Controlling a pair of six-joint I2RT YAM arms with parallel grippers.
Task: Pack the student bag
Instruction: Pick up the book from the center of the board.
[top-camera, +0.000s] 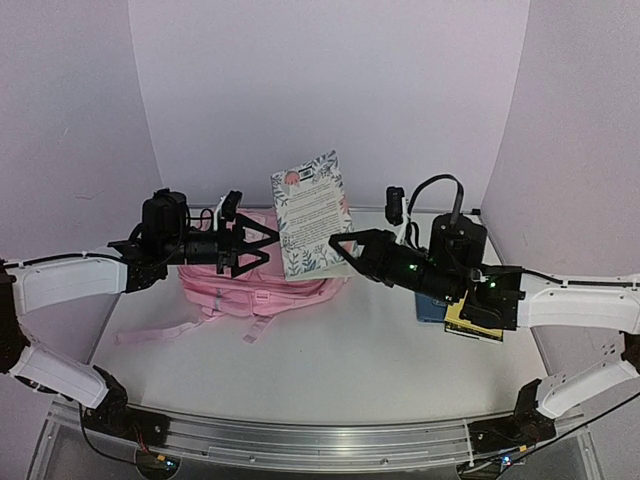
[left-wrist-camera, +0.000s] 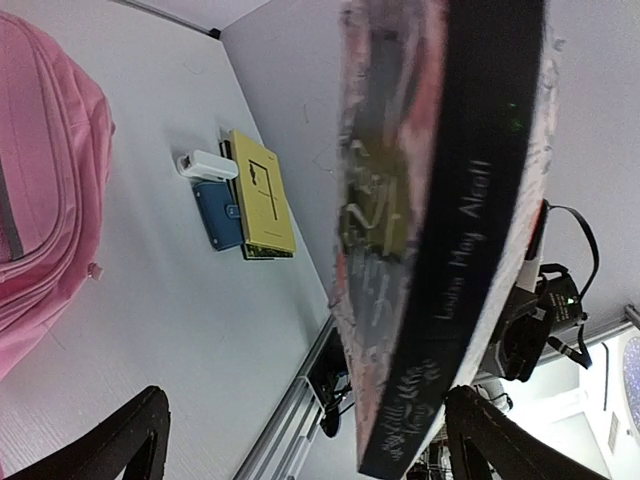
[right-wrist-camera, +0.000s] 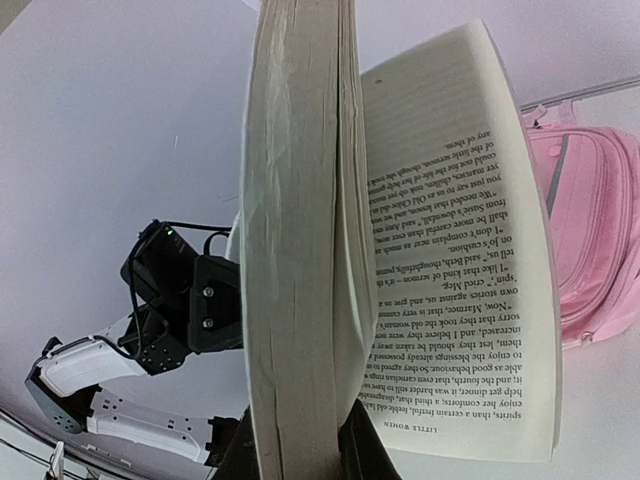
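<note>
You are in the middle of loading the book (top-camera: 312, 213). Your right claw (top-camera: 337, 244) is narrow and clamped on its right edge, holding it upright in the air with the cover facing the top camera. In the right wrist view one page has fanned loose from the block. Your left claw (top-camera: 267, 246) is spread wide and holds nothing, hanging just beside the book's spine and above the student bag (top-camera: 262, 287).

The bag lies flat on the worktop (top-camera: 350, 350), behind centre and to the left, below both claws. Its long axis runs left to right across the worktop, and its straps trail towards the near left. No view shows which end is the mouth, or whether a zip is open.

The likely next move is to close the left claw on the book's spine side and let the right claw release it. A blue wallet (top-camera: 430, 308) and a yellow notebook (top-camera: 472, 320) wait under the right arm.
</note>
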